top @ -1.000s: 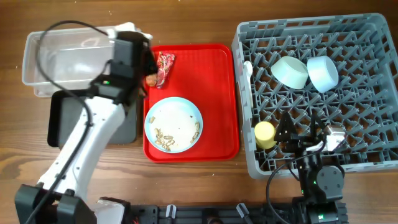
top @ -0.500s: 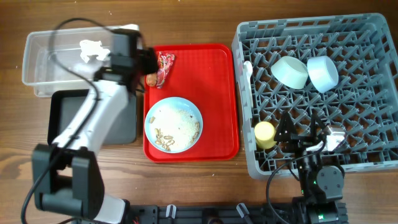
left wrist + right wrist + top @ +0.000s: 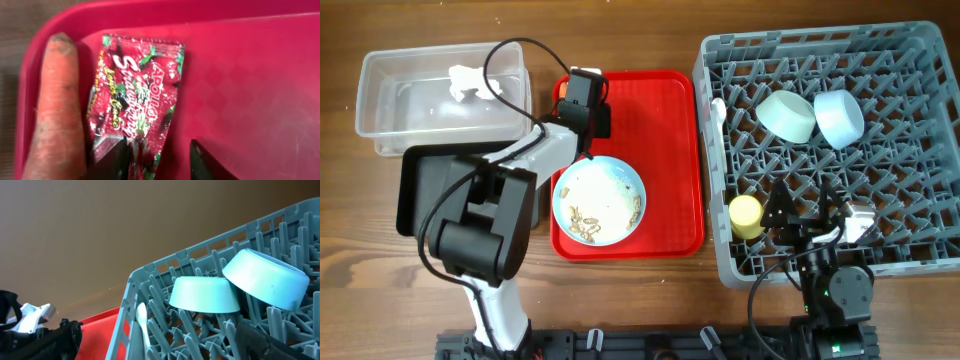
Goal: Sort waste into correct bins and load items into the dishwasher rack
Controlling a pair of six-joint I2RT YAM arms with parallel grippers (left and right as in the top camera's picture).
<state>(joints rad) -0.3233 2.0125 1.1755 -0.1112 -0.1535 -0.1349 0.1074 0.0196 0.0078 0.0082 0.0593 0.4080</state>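
The snack wrapper (image 3: 137,95), laid lengthwise ahead of the left gripper (image 3: 159,155), is only partly framed by its open jaws.

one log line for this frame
left gripper open over snack wrapper beside carrot stub | tissue in clear tub | plate on red tray | right gripper open over rack

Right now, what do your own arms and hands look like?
The left arm has a white link between black joints, with a black cable looping above it; the left hand has dark tapered fingers. The right arm is black and blocky, and the right hand is black too.
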